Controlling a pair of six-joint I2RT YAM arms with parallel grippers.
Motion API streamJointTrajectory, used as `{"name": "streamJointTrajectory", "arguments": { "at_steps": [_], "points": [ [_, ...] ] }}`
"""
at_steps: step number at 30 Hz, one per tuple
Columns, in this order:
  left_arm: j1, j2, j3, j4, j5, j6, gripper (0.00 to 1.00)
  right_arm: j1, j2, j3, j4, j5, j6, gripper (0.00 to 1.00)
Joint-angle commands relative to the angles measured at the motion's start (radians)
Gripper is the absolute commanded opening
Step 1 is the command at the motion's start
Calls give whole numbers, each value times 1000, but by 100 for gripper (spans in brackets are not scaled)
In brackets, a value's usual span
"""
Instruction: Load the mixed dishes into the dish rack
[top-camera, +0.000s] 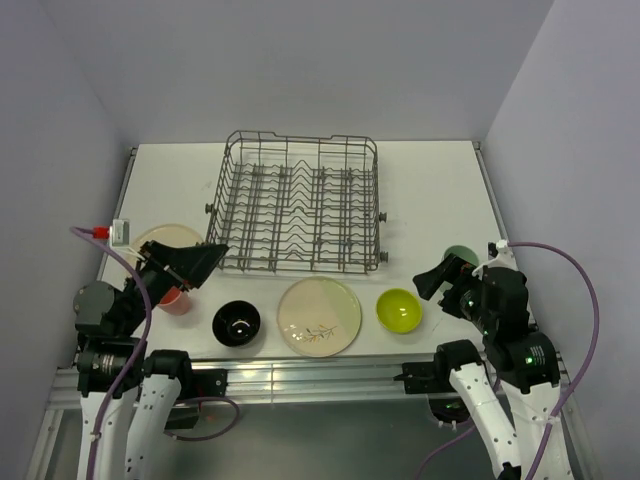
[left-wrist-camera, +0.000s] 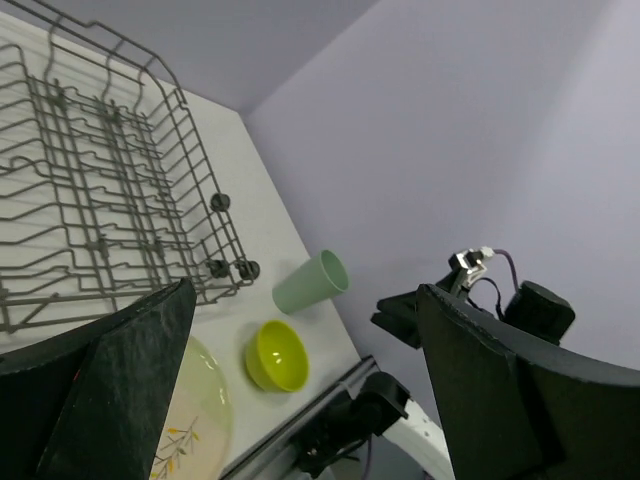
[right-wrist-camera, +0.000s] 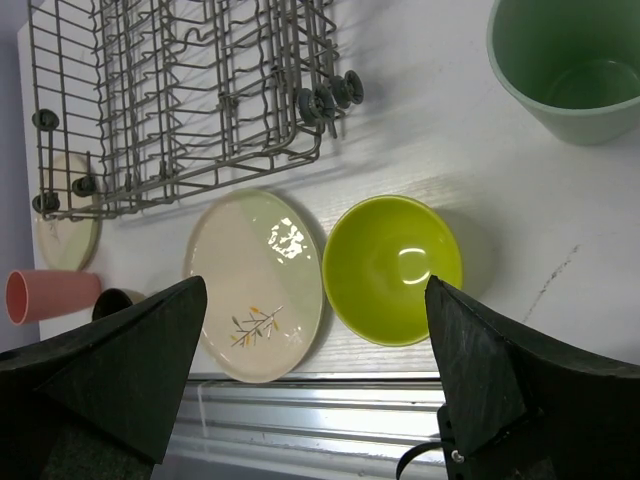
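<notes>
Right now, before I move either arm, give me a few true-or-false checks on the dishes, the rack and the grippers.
1. The dish rack has no dishes in it. True.
2. In the top view, the green bowl sits left of the leaf plate. False: it sits just to the plate's right.
3. The left gripper and the right gripper are both open and hold nothing. True.
4. The pink cup is already in the rack. False: it is on the table outside the rack, by the left gripper.
5. The black bowl is on the table, nearer the arms than the rack is. True.
</notes>
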Motion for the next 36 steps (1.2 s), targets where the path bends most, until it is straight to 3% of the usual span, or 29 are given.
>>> {"name": "streamJointTrajectory", "arguments": {
  "at_steps": [1,11,16,21,25,26,29,31,36],
  "points": [
    [4,-12,47,-141,-93,121,99,-3,-7,10,35,-9,-6,98],
    [4,81,27,-144,-2,99,91,-3,94,35,21,-87,-91,100],
    [4,108,10,-161,-1,110,89,9,122,13,7,-5,-24,97],
    [4,100,-14,-134,2,86,89,46,145,-57,58,-26,33,92],
    [4,100,-26,-112,19,78,89,244,223,-99,128,98,134,90],
    [4,102,-26,-115,17,87,89,379,248,-96,133,147,186,90],
    [4,115,-10,-153,4,116,88,616,350,-60,115,342,291,91],
    [4,128,18,-198,-12,135,88,686,416,-31,92,438,330,91],
    [4,134,56,-258,-35,181,88,759,510,-33,121,491,353,91]
  ]
}}
